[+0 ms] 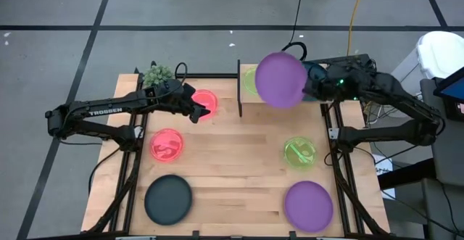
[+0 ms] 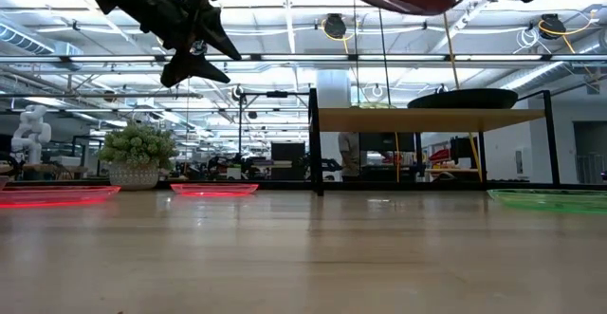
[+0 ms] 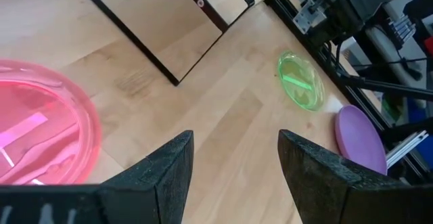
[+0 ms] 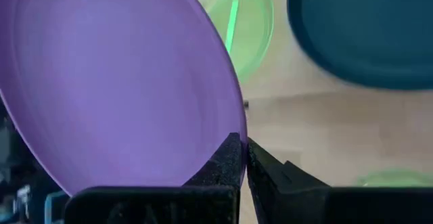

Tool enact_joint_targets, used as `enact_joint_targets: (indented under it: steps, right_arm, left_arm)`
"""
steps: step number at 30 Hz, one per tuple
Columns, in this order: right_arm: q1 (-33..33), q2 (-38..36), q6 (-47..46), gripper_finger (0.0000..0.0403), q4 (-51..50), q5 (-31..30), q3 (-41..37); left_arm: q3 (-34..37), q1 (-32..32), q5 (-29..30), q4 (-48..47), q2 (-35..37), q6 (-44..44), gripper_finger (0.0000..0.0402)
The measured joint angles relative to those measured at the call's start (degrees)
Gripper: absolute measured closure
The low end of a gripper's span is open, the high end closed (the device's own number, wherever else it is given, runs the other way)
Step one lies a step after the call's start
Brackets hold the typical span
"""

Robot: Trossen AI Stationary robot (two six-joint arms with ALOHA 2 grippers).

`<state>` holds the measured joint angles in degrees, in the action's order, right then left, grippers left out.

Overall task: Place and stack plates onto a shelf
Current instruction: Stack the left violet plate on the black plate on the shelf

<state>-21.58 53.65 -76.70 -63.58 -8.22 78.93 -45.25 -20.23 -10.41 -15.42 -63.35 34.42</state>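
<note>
Wooden tabletop (image 2: 303,257) fronts what looks like a workshop.

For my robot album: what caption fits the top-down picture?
Right gripper carries a purple plate above the shelf; left gripper hangs open.

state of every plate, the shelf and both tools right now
held purple plate: lifted above the shelf, pinched at its rim by the right tool
shelf: carries a teal plate and a green plate
left tool: open, empty, above the table near a pink plate
second pink plate: flat on table
second teal plate: flat on table
second green plate: flat on table
second purple plate: flat on table
</note>
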Motion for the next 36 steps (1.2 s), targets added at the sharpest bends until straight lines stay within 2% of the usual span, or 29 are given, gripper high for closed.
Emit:
enact_joint_targets:
  steps: [7, 15, 22, 28, 32, 36]
  right_arm:
    - [-8.20, 0.92, 6.28, 0.0403, -0.73, -0.28, 2.92]
    - [-17.91, 3.80, 13.70, 0.0403, -1.01, 8.58, 4.63]
    - [-26.49, 7.59, 21.98, 0.0403, -7.03, 11.31, 7.19]
    - [-33.91, 10.62, 29.79, 0.0403, -11.57, 11.10, 7.26]
    - [-37.79, 12.57, 33.57, 0.0403, -12.06, 8.22, 7.28]
    - [-41.18, 13.94, 36.04, 0.0403, -12.14, 7.95, 7.28]
  left_arm:
    - [0.00, 0.17, 0.01, -0.02, 0.00, 0.30, 0.0181]
    - [0.00, 1.83, 0.01, -0.04, 0.00, 0.30, 0.0181]
    - [0.00, 3.14, 0.02, -0.04, 0.00, 0.30, 0.0181]
    - [0.02, 4.00, 0.04, -0.04, 0.00, 0.30, 0.0181]
    - [0.02, 4.29, 0.04, -0.04, 0.00, 0.26, 0.0181]
    - [0.02, 4.62, 0.07, -0.04, 0.00, 0.28, 0.0181]
